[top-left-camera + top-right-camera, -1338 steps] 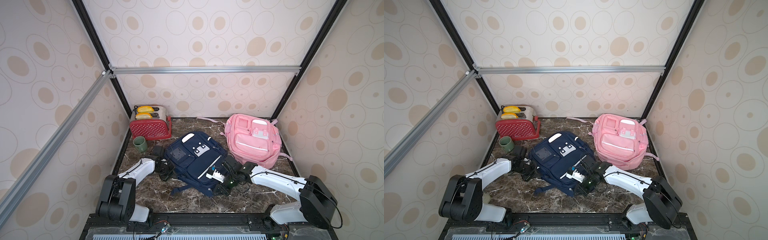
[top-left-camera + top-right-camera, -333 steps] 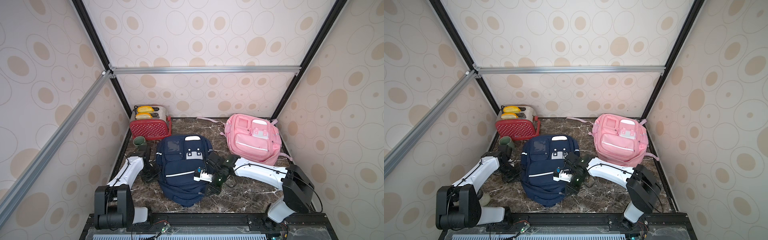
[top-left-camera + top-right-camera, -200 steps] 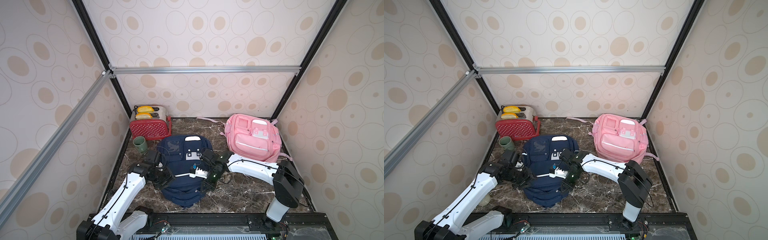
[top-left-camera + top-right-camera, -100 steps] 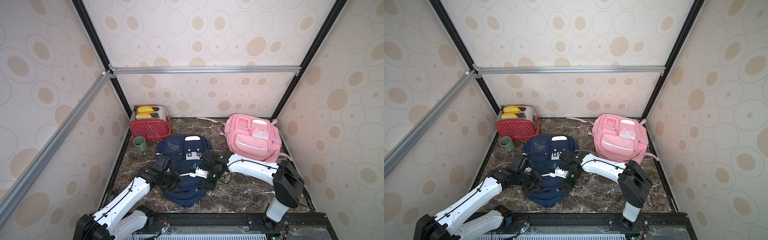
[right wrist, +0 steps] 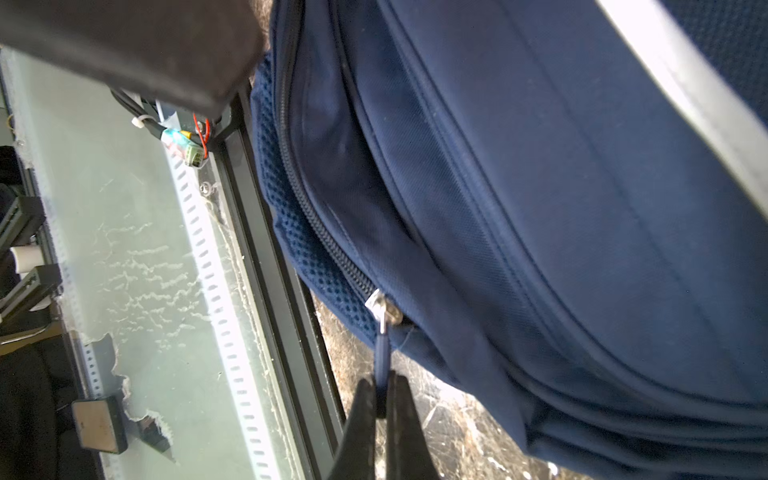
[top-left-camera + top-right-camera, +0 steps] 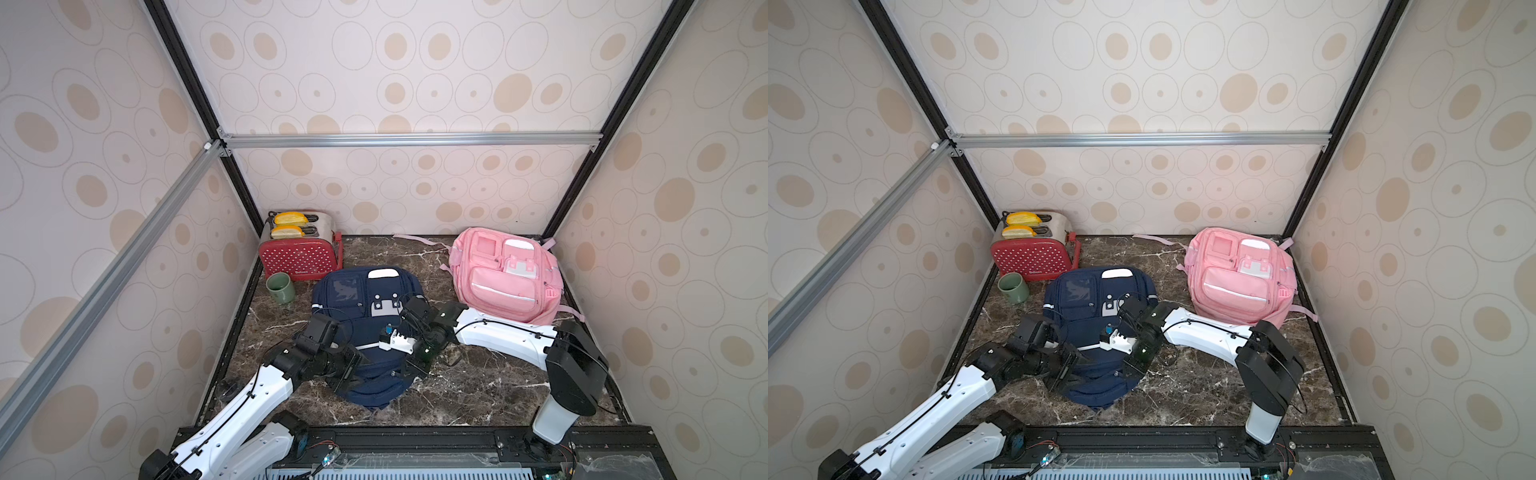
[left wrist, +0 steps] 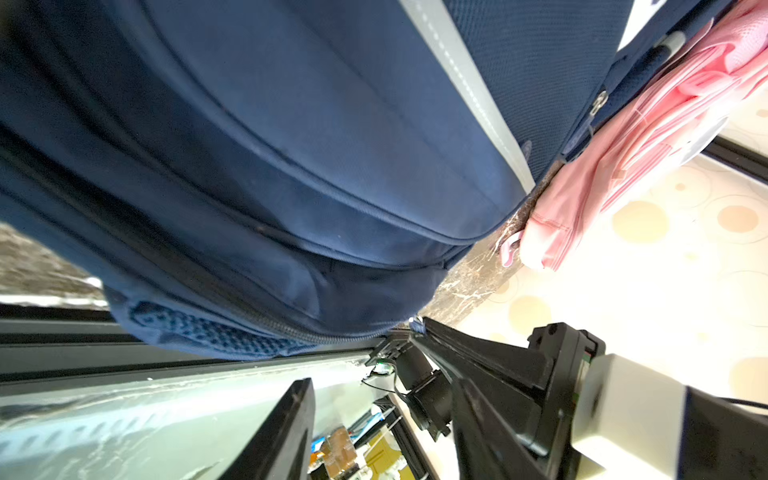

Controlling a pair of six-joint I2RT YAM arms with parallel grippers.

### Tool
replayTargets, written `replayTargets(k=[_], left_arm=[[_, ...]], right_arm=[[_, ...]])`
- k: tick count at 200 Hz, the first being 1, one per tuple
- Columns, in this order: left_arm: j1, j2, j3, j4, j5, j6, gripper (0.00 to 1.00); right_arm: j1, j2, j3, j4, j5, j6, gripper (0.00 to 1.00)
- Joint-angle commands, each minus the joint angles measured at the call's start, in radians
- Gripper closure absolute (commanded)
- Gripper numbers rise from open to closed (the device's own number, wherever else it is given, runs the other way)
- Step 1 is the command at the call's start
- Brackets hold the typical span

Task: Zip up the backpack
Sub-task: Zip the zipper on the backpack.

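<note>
The navy backpack (image 6: 365, 291) lies flat mid-surface (image 6: 478, 390), and what is inside it is hidden. The right tool (image 5: 382, 388) is pinched closed on the blue zipper pull (image 5: 381, 353) at the bag's right front edge, where zipped teeth run from the slider. The left tool (image 6: 352, 368) stands open against the bag's left side, gripping nothing. Behind, a red toaster (image 6: 297, 259) holds two yellow slices (image 6: 289, 218).

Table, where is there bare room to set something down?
Bare table at the back between the toaster and the pink backpack, and at the front between the blue backpack and the right arm's base. Crowded around the blue backpack and the mug.
</note>
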Motion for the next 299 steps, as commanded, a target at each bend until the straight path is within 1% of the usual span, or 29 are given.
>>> replayTargets(k=[1, 19, 27, 50, 70, 108, 145, 156, 174, 193, 199, 222, 261, 299], left_arm=[[-0.026, -0.003, -0.038, 0.028, 0.028, -0.09, 0.42], [-0.037, -0.035, -0.098, 0.048, 0.033, -0.154, 0.43], [-0.039, -0.053, -0.116, 0.098, 0.025, -0.183, 0.43], [-0.062, -0.065, -0.121, 0.1, -0.003, -0.213, 0.43], [-0.075, -0.042, -0.122, 0.115, -0.025, -0.207, 0.43], [-0.075, 0.012, -0.151, 0.215, -0.06, -0.214, 0.44], [-0.077, 0.064, -0.169, 0.25, -0.065, -0.198, 0.54], [-0.076, 0.072, -0.174, 0.26, -0.072, -0.195, 0.58], [-0.076, 0.078, -0.177, 0.263, -0.086, -0.179, 0.73], [-0.076, 0.084, -0.192, 0.275, -0.091, -0.167, 0.92], [-0.076, 0.083, -0.196, 0.281, -0.095, -0.166, 1.0], [-0.076, 0.074, -0.204, 0.273, -0.115, -0.151, 1.0], [-0.075, 0.056, -0.202, 0.219, -0.127, -0.102, 1.0], [-0.063, 0.009, -0.209, 0.212, -0.127, -0.105, 1.0]], right_arm=[[-0.004, -0.007, 0.02, 0.051, 0.04, -0.006, 1.0], [-0.005, 0.0, 0.042, 0.039, 0.045, -0.022, 1.0], [-0.004, 0.0, 0.048, 0.034, 0.043, -0.028, 1.0], [-0.004, -0.01, 0.038, 0.038, 0.036, -0.031, 1.0], [-0.003, -0.018, 0.024, 0.039, 0.017, -0.033, 1.0], [0.007, -0.056, -0.012, 0.026, 0.005, -0.036, 1.0], [0.015, -0.094, -0.026, 0.004, 0.0, -0.053, 1.0], [0.018, -0.101, -0.027, -0.007, -0.001, -0.062, 1.0], [0.021, -0.112, -0.043, -0.017, 0.002, -0.066, 1.0], [0.022, -0.126, -0.067, -0.019, -0.004, -0.07, 1.0], [0.023, -0.13, -0.074, -0.021, -0.004, -0.071, 1.0], [0.023, -0.141, -0.096, -0.046, 0.018, -0.085, 1.0], [0.021, -0.154, -0.157, -0.099, 0.114, -0.143, 1.0], [0.01, -0.166, -0.199, -0.118, 0.194, -0.143, 1.0]])
